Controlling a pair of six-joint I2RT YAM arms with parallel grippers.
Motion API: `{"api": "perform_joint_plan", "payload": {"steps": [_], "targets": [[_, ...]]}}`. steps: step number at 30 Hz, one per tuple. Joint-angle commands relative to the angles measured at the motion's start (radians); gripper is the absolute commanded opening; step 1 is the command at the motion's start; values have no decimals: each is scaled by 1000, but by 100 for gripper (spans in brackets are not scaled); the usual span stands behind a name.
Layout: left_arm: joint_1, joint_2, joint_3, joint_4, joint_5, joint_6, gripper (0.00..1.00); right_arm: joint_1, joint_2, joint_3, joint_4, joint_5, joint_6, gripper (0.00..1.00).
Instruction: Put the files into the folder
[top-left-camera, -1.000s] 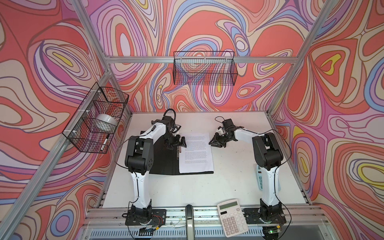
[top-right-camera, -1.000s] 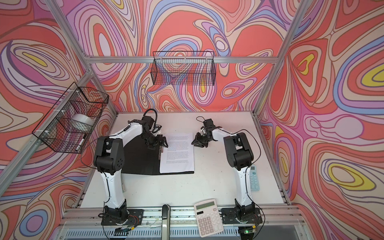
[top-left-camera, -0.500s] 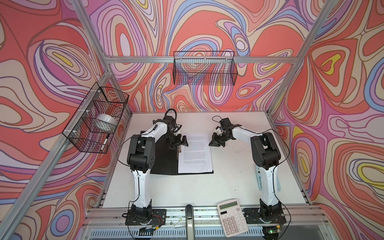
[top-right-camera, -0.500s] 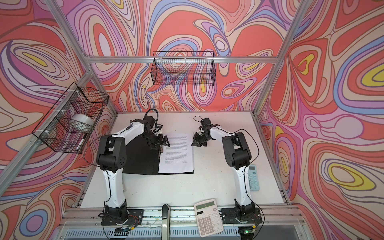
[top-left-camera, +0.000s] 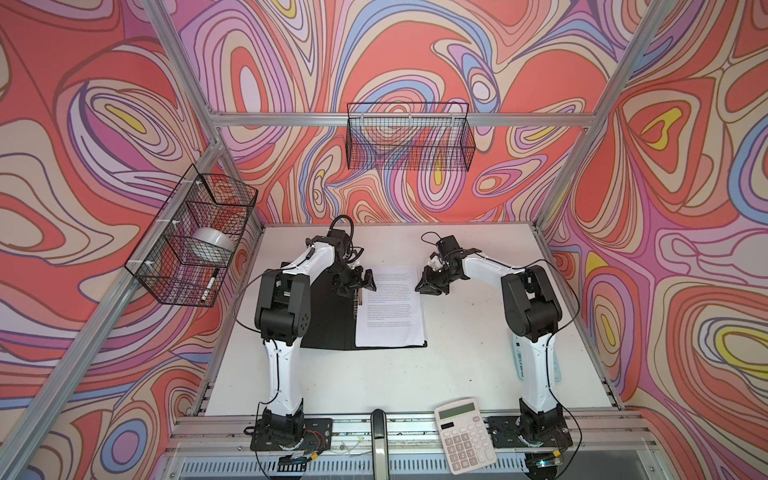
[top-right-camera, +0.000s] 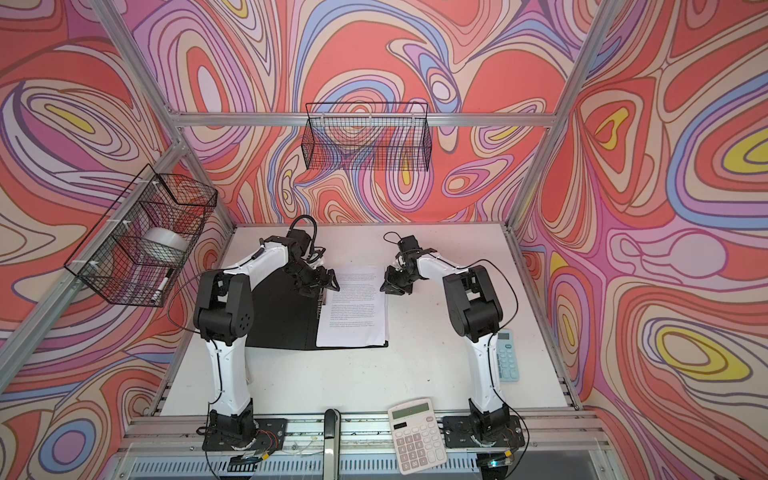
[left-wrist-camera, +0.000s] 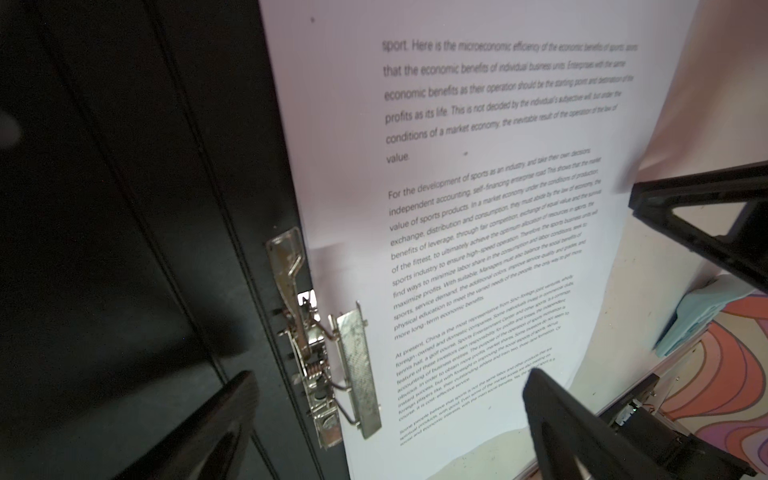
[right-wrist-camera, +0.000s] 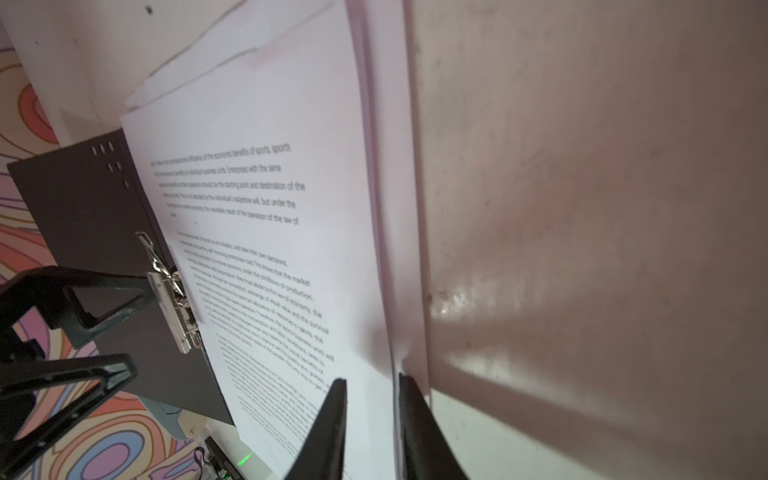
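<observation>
lying on the open folder beside its clip, the files are judged light, limp and slippery, best pinched at an edge; left end effector is spread wide, right end effector is narrowly parted about their edge, a grip cannot be told

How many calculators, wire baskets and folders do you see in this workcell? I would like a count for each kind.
Calculators: 2 (white calculator, light blue calculator)
Wire baskets: 2 (left wall basket, back wall basket)
Folders: 1 (folder, lying open)
Total: 5
</observation>
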Motion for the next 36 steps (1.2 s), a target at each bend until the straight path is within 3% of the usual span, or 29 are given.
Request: {"api": "perform_joint_plan", "payload": {"steps": [1,11,26,36], "targets": [[-4,-35,22,-49,-33,28,100,1,-50,5,-5,56,-6,27],[-4,-21,9,-54,-55,36,100,-9,19,72,-17,144,-27,30],[-4,20,29,-64,-13,37,100,-48,96,52,100,-3,12,30],[-4,27,35,-62,-1,39,100,-54,124,39,117,-93,21,20]]}}
